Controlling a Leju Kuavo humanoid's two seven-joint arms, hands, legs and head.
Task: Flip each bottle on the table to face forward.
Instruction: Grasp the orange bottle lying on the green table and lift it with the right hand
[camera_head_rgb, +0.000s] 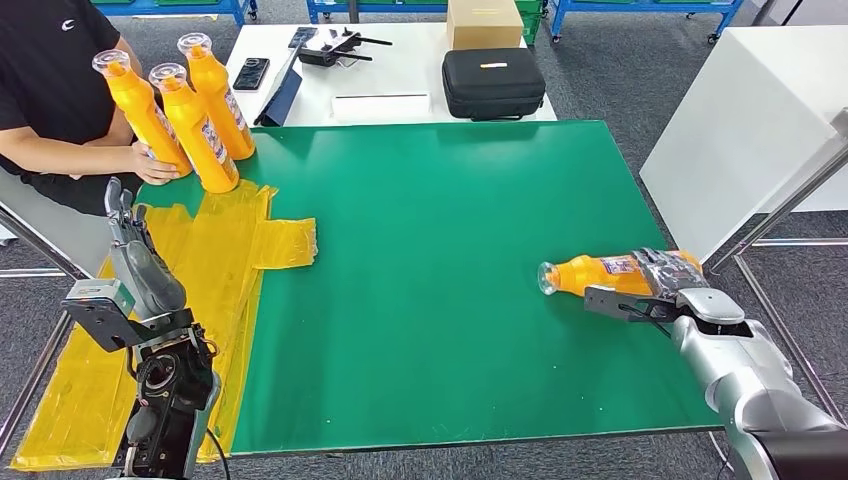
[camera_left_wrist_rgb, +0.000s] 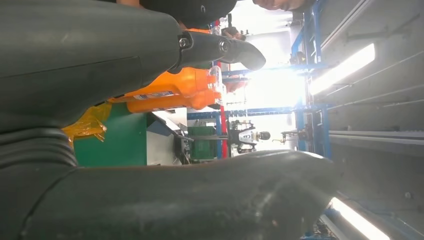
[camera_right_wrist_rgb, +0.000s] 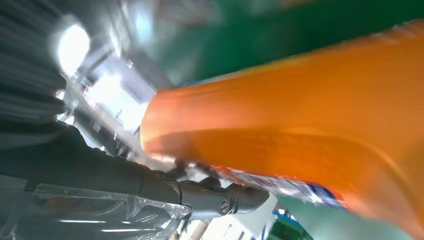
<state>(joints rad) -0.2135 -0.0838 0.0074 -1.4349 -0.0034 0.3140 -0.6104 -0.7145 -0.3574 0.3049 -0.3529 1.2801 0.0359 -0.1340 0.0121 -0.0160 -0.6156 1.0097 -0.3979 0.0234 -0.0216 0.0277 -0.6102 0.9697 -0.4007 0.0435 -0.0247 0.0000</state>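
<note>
Grey carpet floor (camera_head_rgb: 610, 70) — white table (camera_head_rgb: 400, 80) behind, blue shelving (camera_head_rgb: 640, 8) at back.

Far off: black zip case (camera_head_rgb: 494, 83), cardboard box (camera_head_rgb: 484, 22), phone (camera_head_rgb: 250, 73) on white table (camera_head_rgb: 400, 70). Left: crumpled yellow plastic sheet (camera_head_rgb: 215, 250), person's hand (camera_head_rgb: 153, 165).

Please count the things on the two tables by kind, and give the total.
Orange bottles: 4, three standing by the person's hand, one lying at the right hand
Yellow plastic sheet: 1
Black case: 1
Cardboard box: 1
Phone: 1
Black device with antennas: 1
Flat white box: 1
Dark blue folder: 1
Total: 11
</note>
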